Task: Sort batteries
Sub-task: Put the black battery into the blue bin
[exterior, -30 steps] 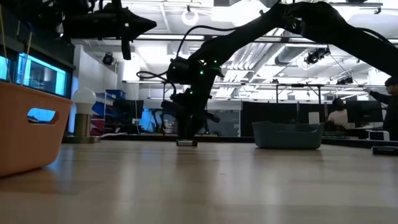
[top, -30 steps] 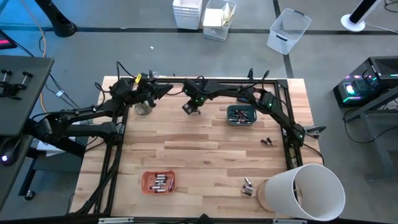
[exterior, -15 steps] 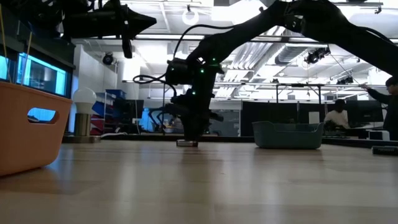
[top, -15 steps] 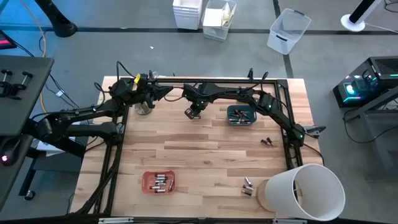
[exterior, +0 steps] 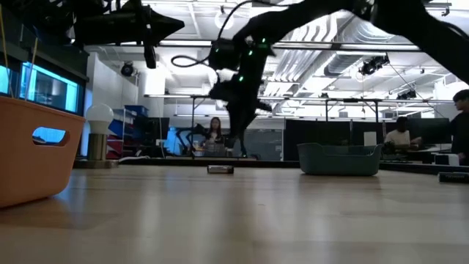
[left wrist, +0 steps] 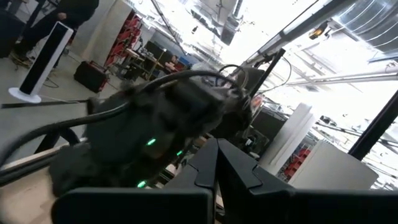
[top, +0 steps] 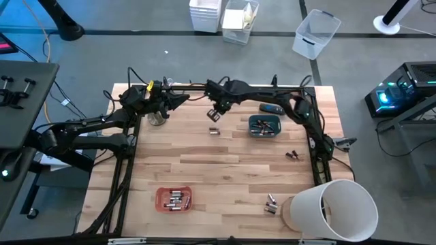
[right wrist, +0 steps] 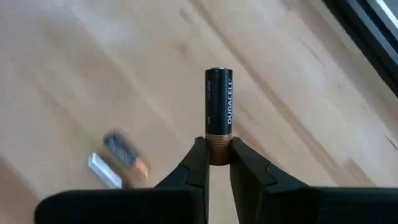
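Wooden table [top: 225,170], right gripper [right wrist: 218,163] jaws pinching battery [right wrist: 218,115]

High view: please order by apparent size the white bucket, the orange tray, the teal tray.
1. White bucket, clearly largest.
2. Orange tray and teal tray look nearly alike; I would not rank them.

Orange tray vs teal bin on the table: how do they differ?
The orange tray sits at the near edge toward the left arm's side; the teal bin sits toward the far edge on the right arm's side. The orange tray's cells look mostly silvery; the teal bin's look darker. The right gripper hovers nearer the teal bin than the orange tray. Both hold batteries.
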Motion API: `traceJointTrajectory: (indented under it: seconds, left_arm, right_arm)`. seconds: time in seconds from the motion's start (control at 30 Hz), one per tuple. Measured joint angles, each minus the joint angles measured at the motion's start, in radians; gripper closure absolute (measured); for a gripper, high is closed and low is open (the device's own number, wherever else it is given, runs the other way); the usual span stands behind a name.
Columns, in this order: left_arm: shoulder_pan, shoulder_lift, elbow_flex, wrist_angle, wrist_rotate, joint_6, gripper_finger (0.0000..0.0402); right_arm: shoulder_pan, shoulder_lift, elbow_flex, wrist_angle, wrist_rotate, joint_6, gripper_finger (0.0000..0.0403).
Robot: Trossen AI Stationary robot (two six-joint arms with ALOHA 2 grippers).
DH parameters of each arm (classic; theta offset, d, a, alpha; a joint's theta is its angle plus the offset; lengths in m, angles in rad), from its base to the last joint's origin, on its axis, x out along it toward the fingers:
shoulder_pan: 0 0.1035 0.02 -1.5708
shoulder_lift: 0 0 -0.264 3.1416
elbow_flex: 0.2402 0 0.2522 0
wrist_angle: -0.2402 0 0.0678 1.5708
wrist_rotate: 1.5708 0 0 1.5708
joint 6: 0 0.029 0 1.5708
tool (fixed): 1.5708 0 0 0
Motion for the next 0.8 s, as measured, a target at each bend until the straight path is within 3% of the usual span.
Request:
traceJointTrajectory:
  seconds: [0.23, 0.3, 0.43, 0.63, 0.8]
  left_arm:
    - [0.000, 0.000, 0.000, -0.001, 0.019, 0.000, 0.0401]
    - [0.000, 0.000, 0.000, -0.001, 0.033, 0.002, 0.0401]
    - [0.000, 0.000, 0.000, -0.001, 0.055, 0.017, 0.0401]
    - [0.001, 0.000, 0.000, -0.002, 0.053, 0.035, 0.0401]
    - [0.001, 0.000, 0.000, -0.002, 0.053, 0.022, 0.0401]
  right_arm:
    - [0.035, -0.088, -0.006, -0.325, 0.063, -0.058, 0.0374]
    - [0.054, -0.126, -0.073, -0.348, 0.075, -0.066, 0.0374]
    - [0.089, -0.333, -0.364, -0.286, 0.041, 0.037, 0.0374]
    - [0.123, -0.725, -0.833, -0.126, -0.013, 0.374, 0.0374]
    - [0.121, -0.845, -1.043, 0.021, -0.029, 0.537, 0.0374]
